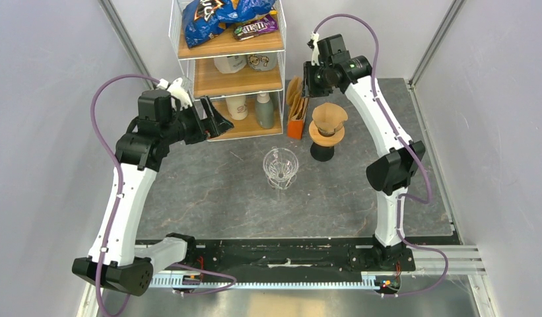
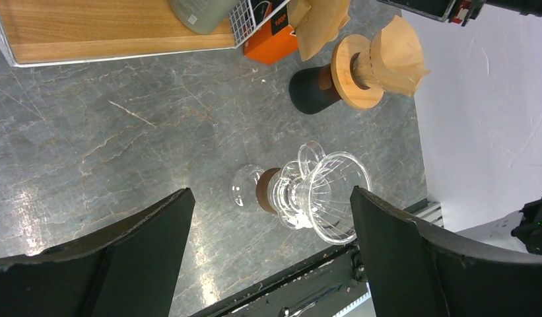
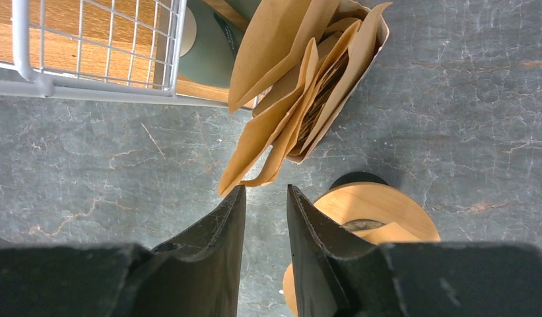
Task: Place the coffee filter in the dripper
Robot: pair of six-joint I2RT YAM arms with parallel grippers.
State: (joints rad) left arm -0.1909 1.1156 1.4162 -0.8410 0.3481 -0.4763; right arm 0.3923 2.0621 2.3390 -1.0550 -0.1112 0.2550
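A clear glass dripper (image 1: 280,167) stands mid-table; in the left wrist view it (image 2: 321,195) shows below and between my wide-open fingers. My left gripper (image 1: 218,122) (image 2: 271,198) is open and empty, high near the shelf. A stack of brown paper coffee filters (image 1: 295,99) (image 3: 307,86) stands in an orange holder (image 2: 276,43). My right gripper (image 1: 307,82) (image 3: 265,193) hovers just above the stack's near edge, with the jaws a narrow gap apart and nothing between them. A wooden-collared dripper (image 1: 327,129) (image 2: 373,63) on a black base holds a brown filter.
A wire-and-wood shelf rack (image 1: 228,59) with bottles and snack bags stands at the back, left of the filter holder; its wire edge (image 3: 90,46) and a green bottle (image 3: 212,46) show in the right wrist view. White walls close both sides.
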